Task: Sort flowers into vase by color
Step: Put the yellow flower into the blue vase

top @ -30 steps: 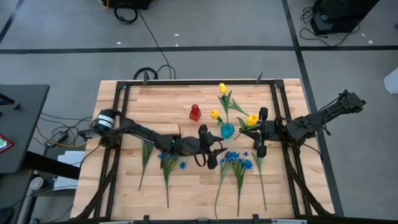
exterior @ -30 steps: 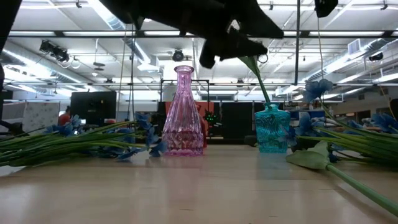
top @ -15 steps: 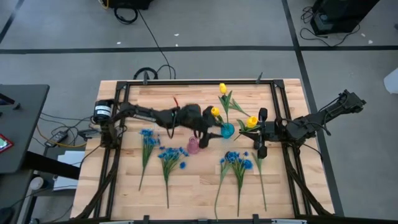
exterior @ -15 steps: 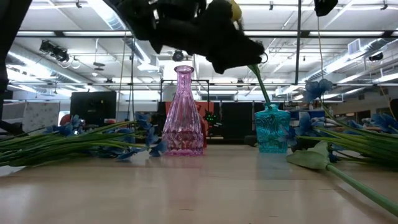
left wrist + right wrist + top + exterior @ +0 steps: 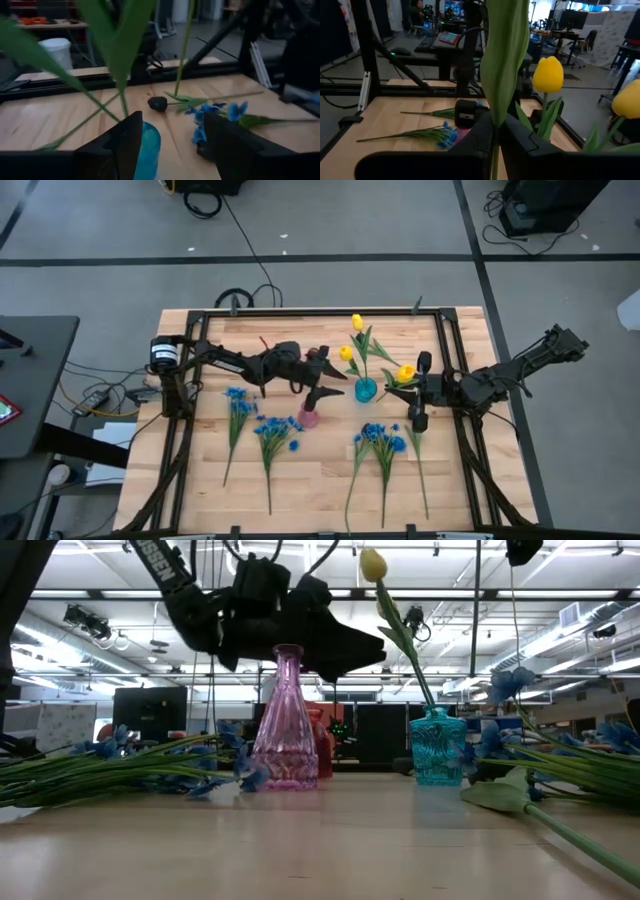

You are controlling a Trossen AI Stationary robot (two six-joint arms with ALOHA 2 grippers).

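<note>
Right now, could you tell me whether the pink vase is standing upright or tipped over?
Upright. In the low view the pink vase stands on its base, neck pointing straight up, and holds no flowers.

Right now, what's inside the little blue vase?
The blue vase holds green stems of yellow tulips, which lean out over its rim. The stems' lower ends, inside the patterned glass, cannot be made out, nor whether there is any water.

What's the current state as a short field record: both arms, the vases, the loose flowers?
left gripper: open, empty, above table centre beside the teal vase
right gripper: fingers shut on the held tulip, just right of the teal vase
teal vase: holds two vase tulips, both yellow
pink vase: no flowers seen in it
blue flowers: lying flat, none in a vase
</note>
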